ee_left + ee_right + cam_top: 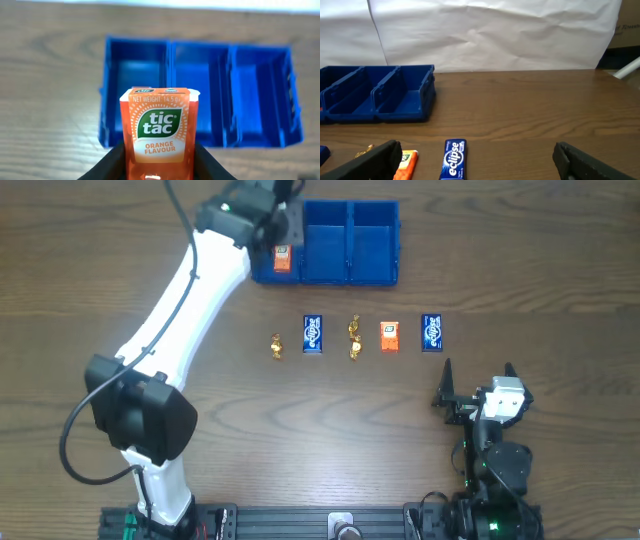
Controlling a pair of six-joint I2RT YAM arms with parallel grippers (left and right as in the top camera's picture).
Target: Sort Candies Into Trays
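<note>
I'm seeing a row lying on the wooden table point(560, 280): a gold candy point(278, 346), a blue gum pack point(313, 334), two gold candies point(354, 338), an orange mint box point(389, 336) and another blue pack point(432, 332). My left gripper point(160, 155) is pinching a second orange box point(161, 132) by the left end of the blue tray point(215, 141). My right gripper point(478, 370) is sitting spread wide, holding nothing.

Held box point(161, 132): orange, white rim up top, green oval logo w/ white lettering, white dot rays round it. Left claw point(160, 160): black. Tray point(200, 95): solid blue, all bins same shade. Table point(100, 280): mid-brown, streaky wood grain. 2nd box point(389, 336): orange w/ white patch. Pack point(313, 334) & end pack point(432, 332): dark blue, white print. Sweet point(277, 346) & sweet pair point(354, 340): shiny gold wrap. Left arm point(190, 290): white, black joints. Right claw point(478, 368): black. Backdrop point(495, 35): plain white.
</note>
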